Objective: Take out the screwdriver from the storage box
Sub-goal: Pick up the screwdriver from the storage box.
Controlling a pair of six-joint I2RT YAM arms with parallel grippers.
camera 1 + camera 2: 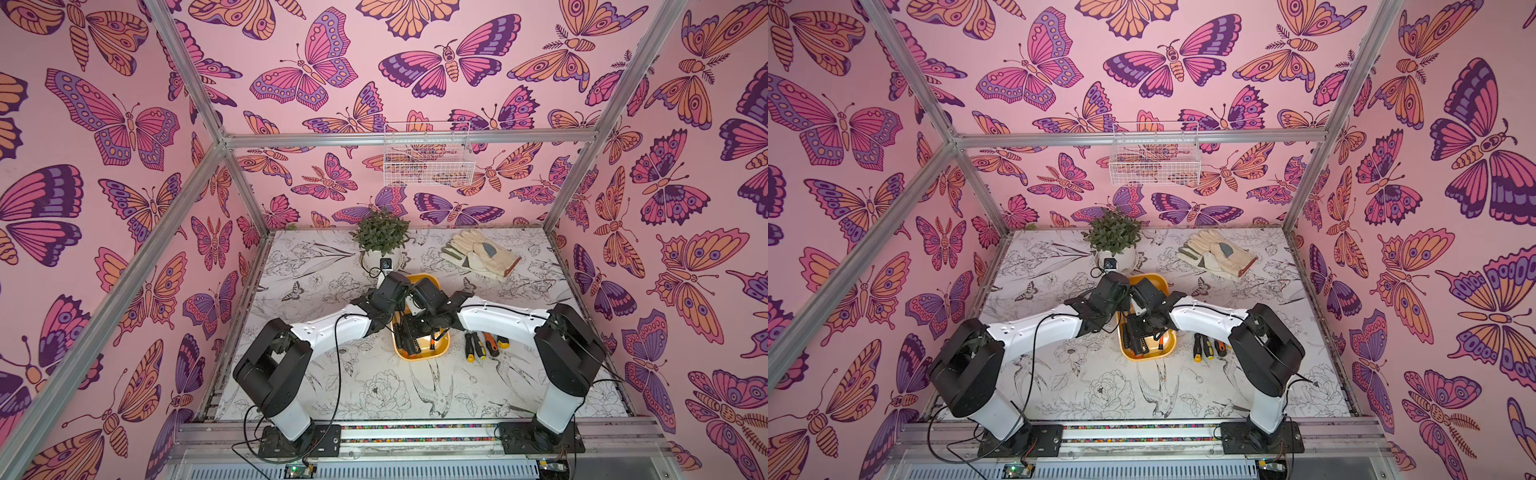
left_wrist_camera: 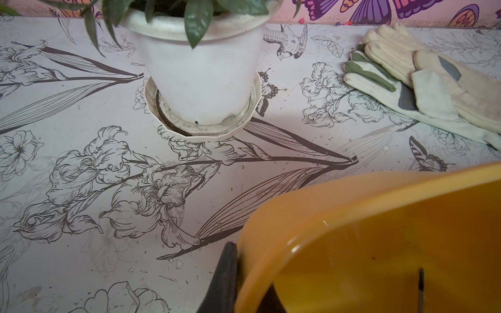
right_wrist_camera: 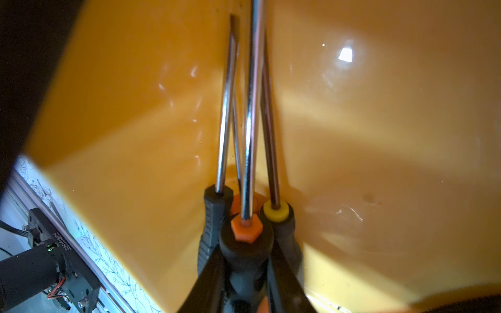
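I read the right gripper as part open around the orange-collared screwdriver, which lies inside the storage box. Neighbouring screwdrivers touch its handle on both sides. The left gripper is closed on the box rim. Open table lies beyond the near edge.

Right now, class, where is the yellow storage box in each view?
Both top views: storage box mid-table, robot-side of the plant pot.
Left wrist: its wall nearest the camera, before that pot.
Right wrist: its inside fills the frame behind the orange-collared screwdriver.
Shared landmark: floral table.
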